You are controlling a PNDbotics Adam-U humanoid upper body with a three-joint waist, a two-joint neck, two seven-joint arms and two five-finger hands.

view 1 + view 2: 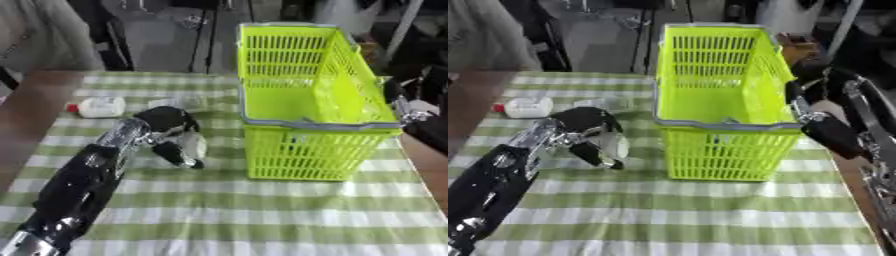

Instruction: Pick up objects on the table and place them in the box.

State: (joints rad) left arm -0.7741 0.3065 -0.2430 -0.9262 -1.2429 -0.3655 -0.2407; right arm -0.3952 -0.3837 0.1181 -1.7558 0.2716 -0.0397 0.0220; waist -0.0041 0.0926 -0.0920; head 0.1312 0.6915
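The black left hand (172,137) hangs over the green-checked desk (262,215), its fingers (179,155) curled round a pale rounded object (196,145), seemingly to lift it. The lime-green plastic basket (306,95) stands just right of the fingers; a small white bottle with a red cap (98,107) lies beyond them. The right hand (833,135) rests at the basket's far side, its fingers unclear.

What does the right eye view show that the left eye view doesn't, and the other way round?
Only the right eye view shows much of the right arm, black and silver, alongside the basket's right side; the right hand cannot be made out. The left eye view adds nothing of its own beyond a sliver more table on the left. Both share the green basket, the white bottle with a red cap, the checked cloth, and the left hand with fingers curled round a pale object.
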